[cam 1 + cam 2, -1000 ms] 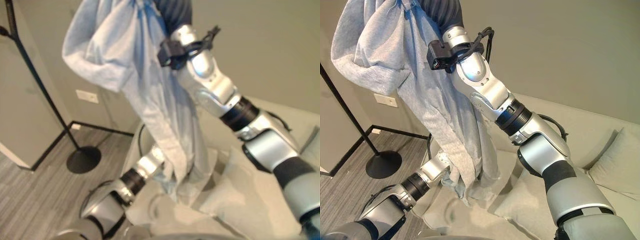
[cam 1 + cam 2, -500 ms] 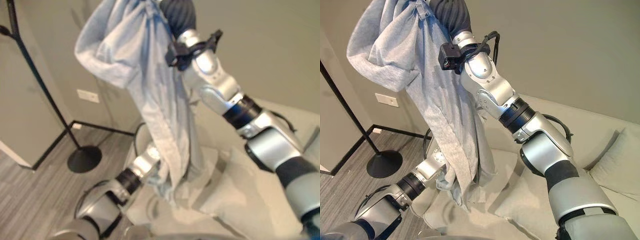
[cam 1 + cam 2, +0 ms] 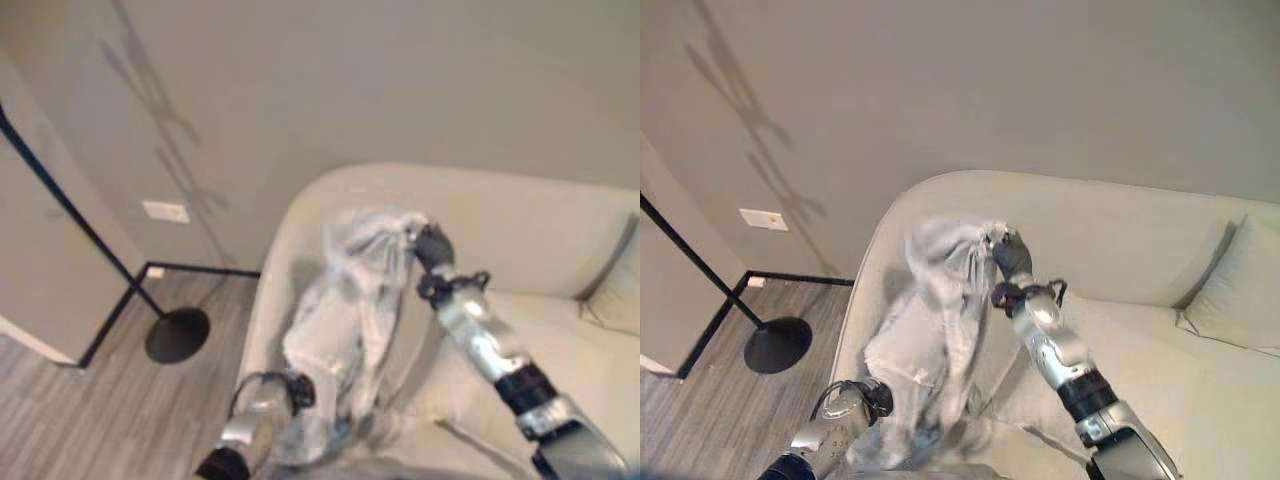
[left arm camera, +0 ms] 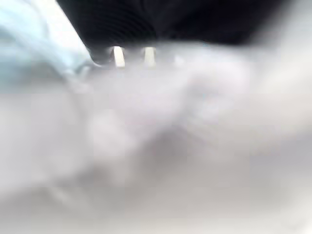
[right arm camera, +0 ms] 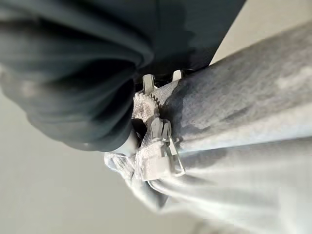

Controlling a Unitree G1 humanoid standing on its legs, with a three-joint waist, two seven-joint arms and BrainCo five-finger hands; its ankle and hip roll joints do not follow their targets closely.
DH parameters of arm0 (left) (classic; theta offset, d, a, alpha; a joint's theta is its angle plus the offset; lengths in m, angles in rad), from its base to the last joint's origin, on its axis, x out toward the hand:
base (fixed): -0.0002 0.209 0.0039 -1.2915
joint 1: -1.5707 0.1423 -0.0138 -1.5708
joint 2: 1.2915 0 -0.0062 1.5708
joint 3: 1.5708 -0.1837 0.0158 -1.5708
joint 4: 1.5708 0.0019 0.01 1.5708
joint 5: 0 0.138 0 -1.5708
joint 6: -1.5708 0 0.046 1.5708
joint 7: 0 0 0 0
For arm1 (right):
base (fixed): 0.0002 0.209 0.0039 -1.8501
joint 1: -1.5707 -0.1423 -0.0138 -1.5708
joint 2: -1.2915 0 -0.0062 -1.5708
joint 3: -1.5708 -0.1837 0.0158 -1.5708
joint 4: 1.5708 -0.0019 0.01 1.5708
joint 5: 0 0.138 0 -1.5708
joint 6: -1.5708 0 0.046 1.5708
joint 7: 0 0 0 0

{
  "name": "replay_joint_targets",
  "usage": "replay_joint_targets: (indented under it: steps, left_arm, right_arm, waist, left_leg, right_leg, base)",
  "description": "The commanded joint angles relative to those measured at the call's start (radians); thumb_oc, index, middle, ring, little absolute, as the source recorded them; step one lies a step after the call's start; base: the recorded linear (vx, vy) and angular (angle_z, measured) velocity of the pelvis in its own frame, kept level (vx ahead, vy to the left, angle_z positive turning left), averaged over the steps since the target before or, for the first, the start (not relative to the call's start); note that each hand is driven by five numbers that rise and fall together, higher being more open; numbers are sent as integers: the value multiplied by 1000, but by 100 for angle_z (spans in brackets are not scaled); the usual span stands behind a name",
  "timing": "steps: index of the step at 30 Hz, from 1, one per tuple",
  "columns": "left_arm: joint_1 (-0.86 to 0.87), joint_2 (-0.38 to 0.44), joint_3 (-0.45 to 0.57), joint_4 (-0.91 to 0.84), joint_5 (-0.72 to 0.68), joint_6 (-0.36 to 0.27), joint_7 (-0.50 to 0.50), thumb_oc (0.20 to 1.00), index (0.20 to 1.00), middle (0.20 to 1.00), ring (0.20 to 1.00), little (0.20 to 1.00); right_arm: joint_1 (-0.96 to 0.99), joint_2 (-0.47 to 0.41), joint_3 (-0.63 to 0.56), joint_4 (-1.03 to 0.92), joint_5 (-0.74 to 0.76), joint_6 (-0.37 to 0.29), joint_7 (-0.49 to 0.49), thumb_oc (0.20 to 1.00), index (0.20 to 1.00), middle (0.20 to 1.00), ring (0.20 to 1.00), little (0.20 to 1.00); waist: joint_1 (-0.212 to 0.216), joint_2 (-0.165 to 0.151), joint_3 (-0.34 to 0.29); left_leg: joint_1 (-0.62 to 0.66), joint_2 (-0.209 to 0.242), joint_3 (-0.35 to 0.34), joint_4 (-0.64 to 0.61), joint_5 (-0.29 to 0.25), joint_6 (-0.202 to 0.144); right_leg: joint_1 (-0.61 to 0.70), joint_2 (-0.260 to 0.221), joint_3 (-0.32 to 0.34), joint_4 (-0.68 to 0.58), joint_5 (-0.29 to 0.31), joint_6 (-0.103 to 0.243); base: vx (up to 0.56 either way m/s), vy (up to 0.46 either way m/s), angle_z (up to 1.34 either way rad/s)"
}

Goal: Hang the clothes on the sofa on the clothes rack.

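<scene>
The right hand (image 3: 1008,256) was clamped on the grey garment (image 3: 940,330), held above the sofa (image 3: 1140,250). The left hand (image 3: 872,398) lay against its lower folds, grip undeterminable. The rack (image 3: 735,300) stood well apart; hanging remained undone.

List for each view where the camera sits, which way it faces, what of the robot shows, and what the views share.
Left eye view: on the head, looking down at the sofa; both arms show.
Right eye view: beside it, same scene, with the rack's base.
Left wrist view: against the grey garment.
Right wrist view: along the right hand, clamped on the garment's zipper.
Shared: the garment.
</scene>
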Motion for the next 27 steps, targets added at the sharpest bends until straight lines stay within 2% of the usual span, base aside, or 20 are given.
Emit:
replay_joint_targets:
  steps: [1,10,11,15,16,18,20,22,23,24,27]
  left_arm:
    - [-37,-39,-44,-29,-64,-57,-23,200,200,200,200,200]
    - [-15,-61,-16,-30,-159,-55,4,200,200,200,200,200]
    - [-35,-59,-27,-37,-145,-58,23,200,200,200,200,200]
    - [-47,-48,-33,-62,-130,-60,23,200,200,200,200,200]
    - [-69,-12,-24,-115,-114,-74,8,200,200,200,200,200]
    - [-70,-12,-23,-115,-114,-74,8,200,200,200,200,200]
    - [-92,22,-12,-176,-101,-90,-12,200,200,200,200,200]
    - [-101,28,-14,-181,-93,-91,-19,200,200,200,200,200]
    - [-110,50,-36,-211,-74,-88,-61,200,200,200,200,200]
    - [-115,68,-42,-225,-60,-89,-81,1000,1000,1000,1000,1000]
    - [-120,78,-42,-224,-28,-94,-82,1000,1000,1000,1000,1000]
  right_arm:
    - [-71,-16,-43,-74,-4,-62,26,200,200,200,200,200]
    - [-90,-4,-75,-97,-15,-71,-11,200,200,200,200,200]
    - [-260,-13,-68,-115,15,-94,-56,200,200,200,200,200]
    - [-391,-61,-54,-139,12,-100,-71,200,200,200,200,200]
    - [-582,-165,-35,-104,12,-108,-73,200,200,200,200,200]
    - [-585,-165,-34,-102,13,-109,-72,200,200,200,200,200]
    - [-736,-196,8,-83,-5,-113,-67,200,200,200,200,200]
    - [-759,-191,17,-72,-10,-115,-71,200,200,200,200,200]
    - [-824,-156,32,-40,15,-128,-58,200,200,200,200,200]
    - [-879,-147,56,-2,36,-133,-49,200,200,200,200,200]
    - [-919,-143,67,22,53,-134,-43,200,200,200,200,200]
  waist:
    - [2,13,-40]
    - [-5,21,-45]
    - [0,19,-48]
    - [-1,15,-52]
    - [0,4,-61]
    - [0,5,-60]
    - [-1,-4,-66]
    - [-3,-6,-68]
    - [-2,-7,-68]
    - [0,-8,-71]
    - [0,-10,-76]
  left_leg:
    - [49,27,32,2,-40,-18]
    - [59,37,29,2,-40,-21]
    - [57,41,27,3,-36,-23]
    - [55,43,29,2,-33,-25]
    - [50,47,31,3,-28,-29]
    - [50,47,31,3,-28,-29]
    - [47,51,32,2,-24,-33]
    - [42,51,31,2,-21,-33]
    - [43,53,30,2,-20,-34]
    - [48,54,33,2,-27,-36]
    - [45,53,34,2,-26,-37]
  right_leg:
    - [-37,29,6,56,-47,-30]
    - [-23,37,19,51,-57,-39]
    - [-24,40,26,50,-54,-42]
    - [-26,42,33,45,-50,-43]
    - [-29,47,40,38,-46,-44]
    - [-29,47,40,39,-46,-44]
    - [-31,51,46,34,-42,-44]
    - [-35,51,46,32,-39,-45]
    - [-31,53,49,19,-31,-44]
    - [-26,55,54,11,-27,-42]
    - [-27,55,56,5,-22,-40]
  base:
    - [14,-56,-18]
    - [-12,-28,-6]
    - [-110,-23,0]
    - [-71,-10,-3]
    - [-65,-9,0]
    - [-53,-6,-4]
    - [-63,-14,-6]
    - [-35,-10,-6]
    - [-42,7,-1]
    - [-49,7,-3]
    - [-11,11,-3]
